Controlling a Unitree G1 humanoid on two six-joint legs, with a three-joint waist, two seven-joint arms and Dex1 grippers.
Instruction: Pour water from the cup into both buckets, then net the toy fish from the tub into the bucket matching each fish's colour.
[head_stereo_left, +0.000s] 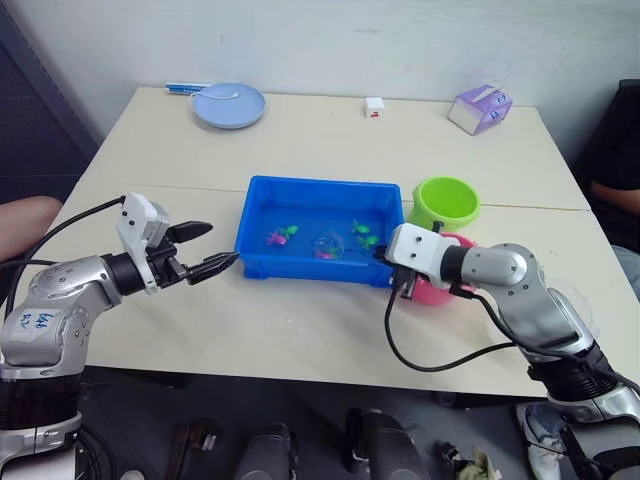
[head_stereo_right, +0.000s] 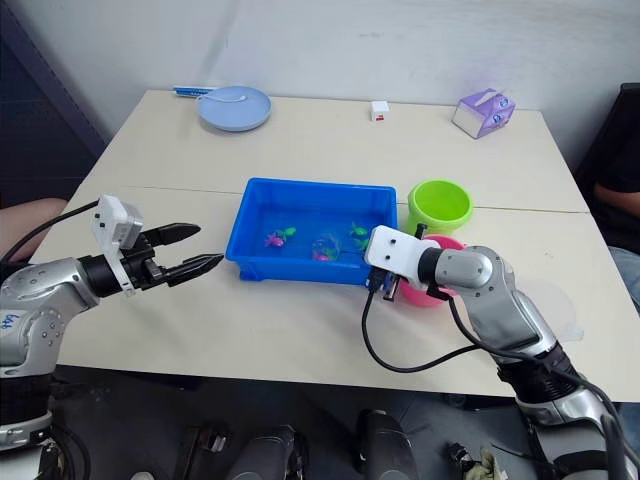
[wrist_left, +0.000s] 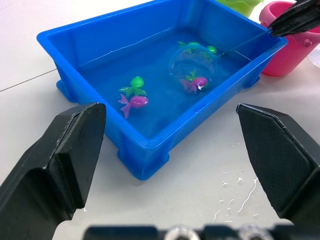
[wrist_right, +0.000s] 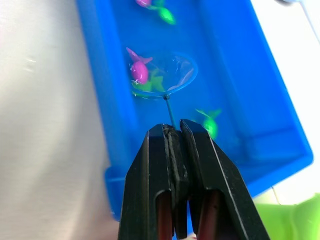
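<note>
At the near right corner of the blue tub, the right end effector clamps the net, its hoop sunk beside a pink fish and a green one; lifting both together risks a wrong-bucket drop. The left end effector waits, fingers spread.

Blue tub (toy fish inside)
</note>
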